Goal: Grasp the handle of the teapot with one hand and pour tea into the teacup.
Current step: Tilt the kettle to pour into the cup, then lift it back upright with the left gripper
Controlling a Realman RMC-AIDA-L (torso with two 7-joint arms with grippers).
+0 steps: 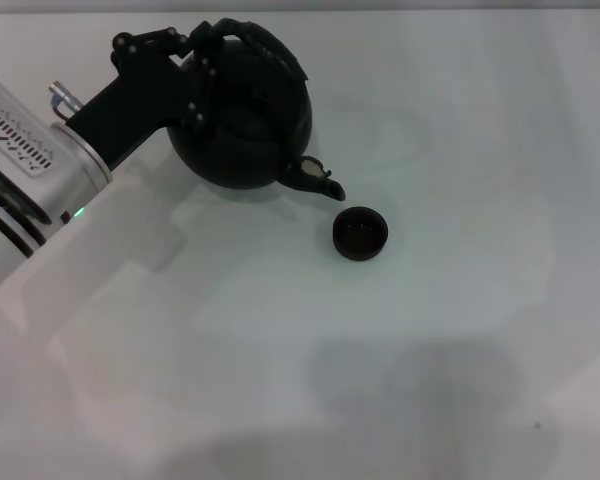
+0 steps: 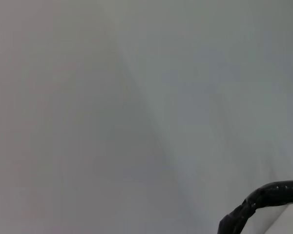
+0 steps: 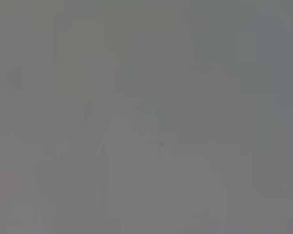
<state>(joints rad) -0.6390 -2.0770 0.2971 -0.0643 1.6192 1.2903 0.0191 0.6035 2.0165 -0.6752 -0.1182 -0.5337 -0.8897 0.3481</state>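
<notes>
The matte black teapot (image 1: 250, 130) is at the back left of the white table (image 1: 430, 120). Its short spout (image 1: 320, 181) points toward the teacup (image 1: 360, 233), a small low dark cup just in front and to the right of the spout tip. My left gripper (image 1: 202, 62) comes in from the left and is shut on the handle (image 1: 270, 48), the arched hoop over the pot. A piece of the dark rough handle (image 2: 268, 195) shows in the left wrist view. I cannot tell whether the pot is off the table. My right gripper is out of view.
My left arm's silver forearm (image 1: 30, 170) crosses the left edge of the head view. The right wrist view shows only plain grey surface (image 3: 146, 117).
</notes>
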